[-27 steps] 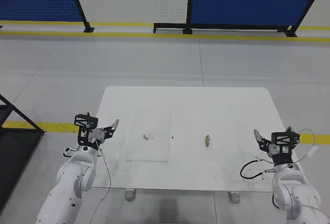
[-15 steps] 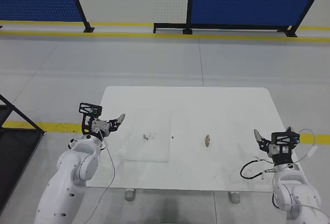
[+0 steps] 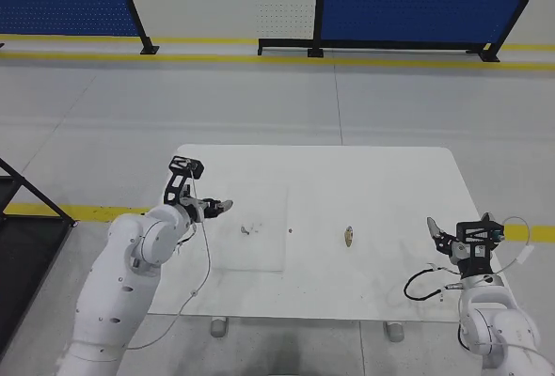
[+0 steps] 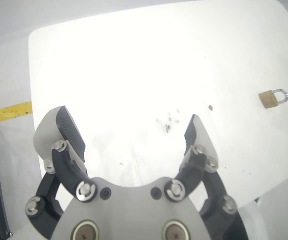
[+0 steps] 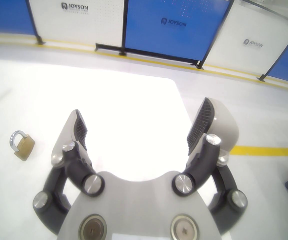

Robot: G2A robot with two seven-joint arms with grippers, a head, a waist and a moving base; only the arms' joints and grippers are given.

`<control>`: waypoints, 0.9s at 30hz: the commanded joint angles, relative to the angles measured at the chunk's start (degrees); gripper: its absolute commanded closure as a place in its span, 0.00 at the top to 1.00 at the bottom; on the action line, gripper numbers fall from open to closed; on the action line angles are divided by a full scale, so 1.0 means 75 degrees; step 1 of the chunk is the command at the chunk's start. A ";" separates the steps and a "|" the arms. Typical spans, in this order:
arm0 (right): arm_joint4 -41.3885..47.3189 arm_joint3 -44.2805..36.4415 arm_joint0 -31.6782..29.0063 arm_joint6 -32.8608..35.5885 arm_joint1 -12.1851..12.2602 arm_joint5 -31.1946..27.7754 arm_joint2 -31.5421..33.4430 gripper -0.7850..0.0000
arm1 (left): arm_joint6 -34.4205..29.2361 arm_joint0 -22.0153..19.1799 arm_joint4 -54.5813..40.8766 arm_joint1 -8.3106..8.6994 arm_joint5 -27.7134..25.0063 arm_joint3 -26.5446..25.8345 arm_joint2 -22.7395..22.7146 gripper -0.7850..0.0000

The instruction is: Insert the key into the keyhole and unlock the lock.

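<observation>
Currently left fingers (image 4: 70,133) spread near key (image 3: 249,228); lock (image 3: 349,235) apart.

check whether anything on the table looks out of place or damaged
Nothing stands out. The padlock lies flat on the table, shackle apparently shut, and the key lies apart from it. The left hand and right hand are both open and empty. A few small dark specks mark the tabletop near the key.

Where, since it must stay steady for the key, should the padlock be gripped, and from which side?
Probably the padlock, by its brass body, from above, pinched across its narrow side edges. It lies flat on the table, so the broad faces are out of reach, and the thin shackle gives little hold.
</observation>
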 commanded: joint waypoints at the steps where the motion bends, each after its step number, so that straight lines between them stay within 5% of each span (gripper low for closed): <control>1: 0.0000 0.0000 0.0000 0.0000 0.0000 0.0000 0.0000 1.00 | -0.0402 -0.0260 -0.0144 -0.0020 0.0116 0.0227 0.0179 1.00; 12: 0.0000 0.0000 0.0000 0.0000 0.0000 0.0000 0.0000 1.00 | -0.1884 -0.1288 -0.0806 -0.0127 0.0503 0.1367 0.1058 1.00; 27: 0.0000 0.0000 0.0000 0.0000 0.0000 0.0000 0.0000 1.00 | -0.2162 -0.1993 -0.1368 -0.0234 0.0287 0.2599 0.1862 1.00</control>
